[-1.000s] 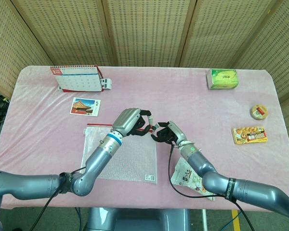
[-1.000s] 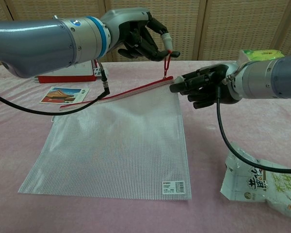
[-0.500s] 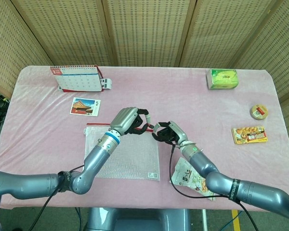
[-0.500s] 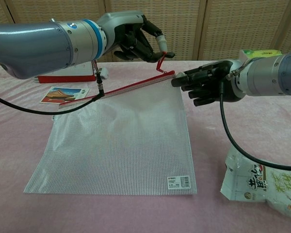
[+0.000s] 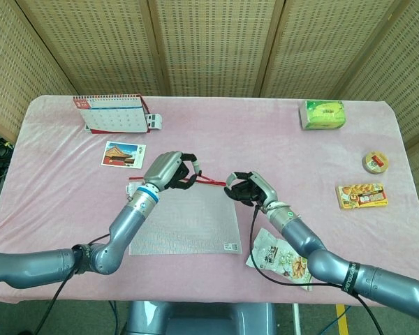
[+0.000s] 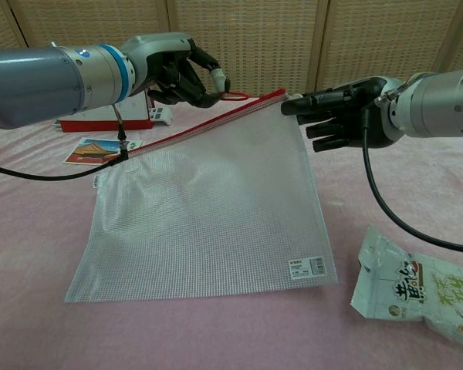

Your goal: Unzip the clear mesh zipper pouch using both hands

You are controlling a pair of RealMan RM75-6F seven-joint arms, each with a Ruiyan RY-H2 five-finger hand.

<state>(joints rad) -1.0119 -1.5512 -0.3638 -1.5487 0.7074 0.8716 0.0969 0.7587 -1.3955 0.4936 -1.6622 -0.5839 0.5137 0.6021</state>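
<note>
From the head view, the left hand (image 5: 165, 169) has its fingers curled around the red zipper pull (image 5: 186, 183), which sits just off its fingertips toward the right hand. The right hand (image 5: 247, 188) pinches the top corner of the clear mesh zipper pouch (image 5: 185, 223) at the end of the red zipper strip (image 5: 211, 181). The pouch spreads on the pink tabletop (image 5: 265, 146) below and between both hands, its lower edge toward the robot. A snack bag (image 5: 279, 257) lies just beside the right forearm. Beyond the left hand stand a postcard (image 5: 123, 153) and a desk calendar (image 5: 112, 112); well away from the right hand are a green packet (image 5: 323, 114), a small round tin (image 5: 376, 162) and a cracker packet (image 5: 362, 195)

From the chest view, the left hand (image 6: 181, 73) grips the zipper pull (image 6: 230, 95) above the pouch's (image 6: 208, 216) lifted top edge. The right hand (image 6: 336, 116) clamps that edge's corner where the zipper strip (image 6: 208, 126) ends. The pouch's lower part lies on the tabletop (image 6: 31, 254), and the snack bag (image 6: 417, 289) is below the right hand
</note>
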